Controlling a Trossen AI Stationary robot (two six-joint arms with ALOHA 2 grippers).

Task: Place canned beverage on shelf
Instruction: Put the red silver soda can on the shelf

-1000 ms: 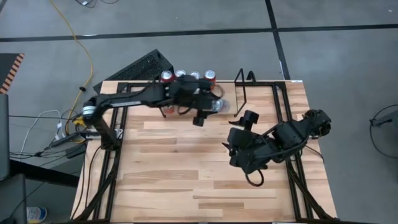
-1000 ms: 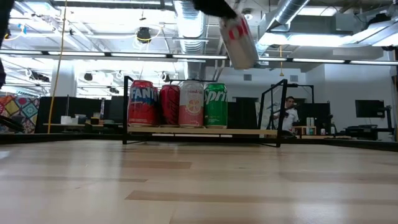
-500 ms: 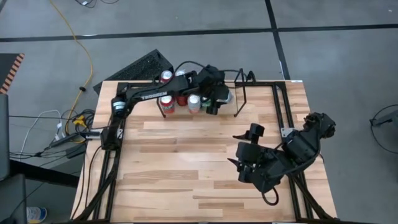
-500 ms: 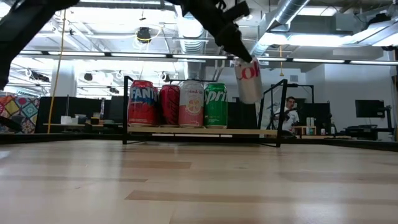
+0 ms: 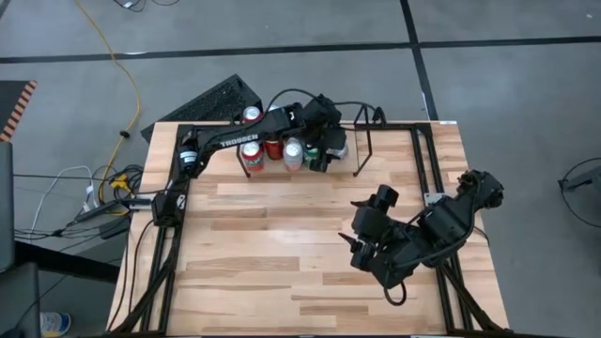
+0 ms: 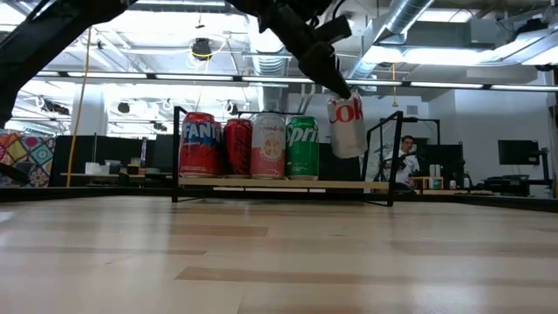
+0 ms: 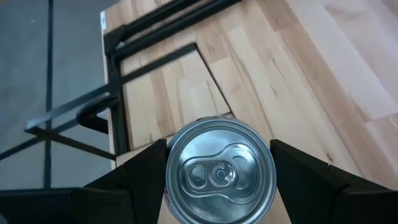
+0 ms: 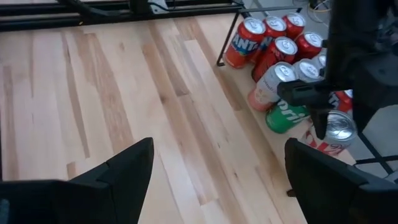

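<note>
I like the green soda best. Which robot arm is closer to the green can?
The left one. The left gripper holds a white can in the air right beside the green can. The right gripper waits far off, over the middle of the table.

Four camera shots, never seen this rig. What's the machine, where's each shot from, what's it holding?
Two dark robot arms work at a wooden table. One picture looks straight down, one looks level across the tabletop, and one comes from each wrist. The left gripper is closed on a white can and holds it, tilted, above the free end of the shelf, a low black wire rack at the table's far edge. Fanta, red, pink and Sprite cans already stand on it. The right gripper hangs open over the bare wood nearer the front, holding nothing. A person shows in the room behind.
</note>
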